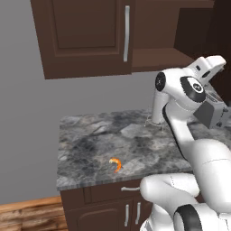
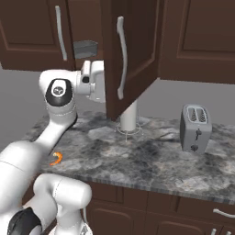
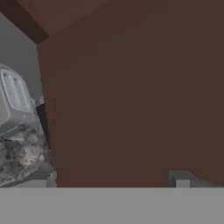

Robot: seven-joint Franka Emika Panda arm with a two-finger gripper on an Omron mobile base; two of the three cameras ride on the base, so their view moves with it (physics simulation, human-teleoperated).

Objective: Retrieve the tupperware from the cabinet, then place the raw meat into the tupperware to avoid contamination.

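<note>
Lying flat on counter (image 1: pixel 90 149), raw meat (image 1: pixel 116 164) curled leftward.

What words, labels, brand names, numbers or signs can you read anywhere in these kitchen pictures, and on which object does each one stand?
None: no readable text in any view.
The toaster carries no brand or markings.
The cabinet doors, the tupperware and the counter are plain.
</note>
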